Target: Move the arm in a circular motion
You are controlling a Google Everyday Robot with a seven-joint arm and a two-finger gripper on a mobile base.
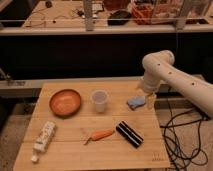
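Note:
The big cream-white arm (170, 75) reaches in from the right, bends at a rounded joint near the top, and points down over the right edge of the wooden table (70, 155). The gripper (151, 102) hangs at its end, just right of a small blue cloth (135, 103) and close above the table's edge. It holds nothing that I can see.
On the table are an orange bowl (65, 102), a clear plastic cup (99, 100), a carrot (101, 134), a black striped box (129, 134) and a white tube (44, 137). Black cables (182, 137) lie on the floor at the right. A cluttered workbench (100, 20) stands behind.

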